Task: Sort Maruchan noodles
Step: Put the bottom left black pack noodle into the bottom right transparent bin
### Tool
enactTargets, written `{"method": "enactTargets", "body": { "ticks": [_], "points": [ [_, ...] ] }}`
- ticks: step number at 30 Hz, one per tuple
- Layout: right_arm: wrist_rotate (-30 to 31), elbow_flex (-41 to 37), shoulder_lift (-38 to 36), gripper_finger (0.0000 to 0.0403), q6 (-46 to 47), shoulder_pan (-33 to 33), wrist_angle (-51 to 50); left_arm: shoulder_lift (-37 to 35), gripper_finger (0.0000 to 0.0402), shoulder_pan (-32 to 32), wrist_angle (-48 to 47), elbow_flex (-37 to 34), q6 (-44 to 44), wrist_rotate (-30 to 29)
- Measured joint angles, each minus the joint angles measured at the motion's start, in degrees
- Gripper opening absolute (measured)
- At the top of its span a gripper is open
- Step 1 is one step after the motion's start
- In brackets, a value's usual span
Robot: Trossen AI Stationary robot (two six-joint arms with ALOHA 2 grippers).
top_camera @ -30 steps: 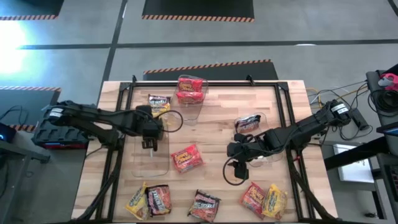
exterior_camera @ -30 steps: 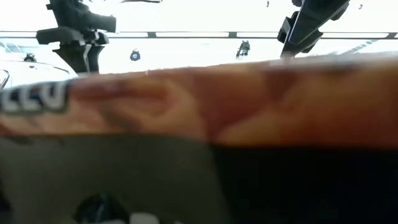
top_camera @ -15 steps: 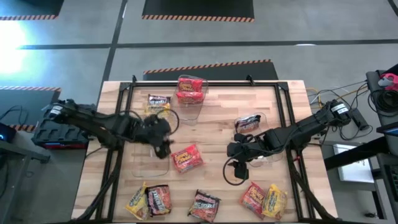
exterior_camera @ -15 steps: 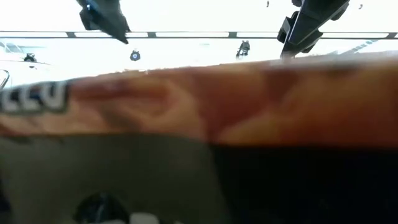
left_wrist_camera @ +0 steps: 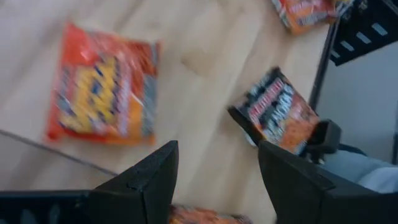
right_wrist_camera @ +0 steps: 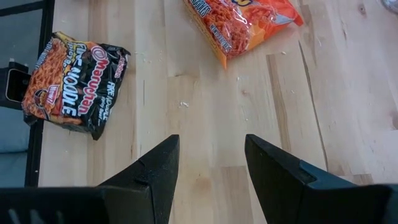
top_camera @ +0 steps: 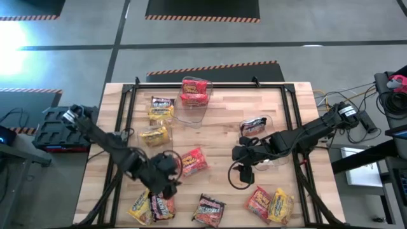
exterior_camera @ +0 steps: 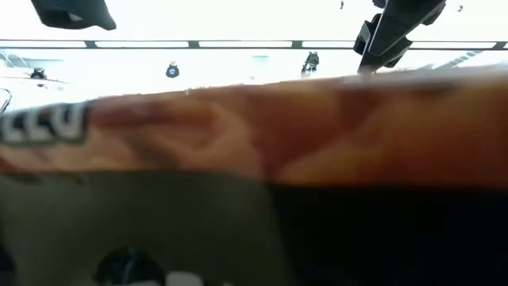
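The noodles lie scattered over the worktop (top_camera: pixel 222 130): a red packet (top_camera: pixel 191 161) near the middle, a yellow packet (top_camera: pixel 154 135) at about ten o'clock from it, a black packet (top_camera: pixel 209 209) at the six o'clock edge, with further packets in both near corners, and two red ones stacked in a clear bin (top_camera: pixel 194 95) at twelve o'clock. The left end effector (top_camera: pixel 166 180) hangs just at seven o'clock of the red packet, fingers parted and empty; its wrist view shows that packet (left_wrist_camera: pixel 102 93) and the black one (left_wrist_camera: pixel 275 112) beyond the fingertips. The right end effector (top_camera: pixel 240 159) waits at about three o'clock of the middle, also parted with nothing between its fingers. Each packet looks light and thin, a brittle noodle block inside crinkly, probably slippery film, so a hard squeeze could crack it. The flat face gives the fingers little to bite on; a hold across the block's edges, or on a crimped end seam, seems the surest, with the fingers coming down close to the wood.
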Motion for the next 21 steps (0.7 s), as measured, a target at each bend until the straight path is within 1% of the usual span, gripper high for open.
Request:
{"method": "enactTargets", "body": {
  "ticks": [5,9,21],
  "points": [
    [0.00,0.00,0.00,0.0173,0.00,-0.01,-0.02,3.79,0.0204,-5.15,-2.37,4.29,-6.40,0.19],
    [0.00,0.00,0.00,0.0173,0.00,0.00,-0.02,6.63,0.0204,-9.76,-6.40,8.29,-14.57,0.08],
    [0.02,0.00,0.00,0.0173,0.00,-0.01,0.00,16.09,0.0204,-22.86,-16.11,14.15,-53.62,0.08]
  ]
}}
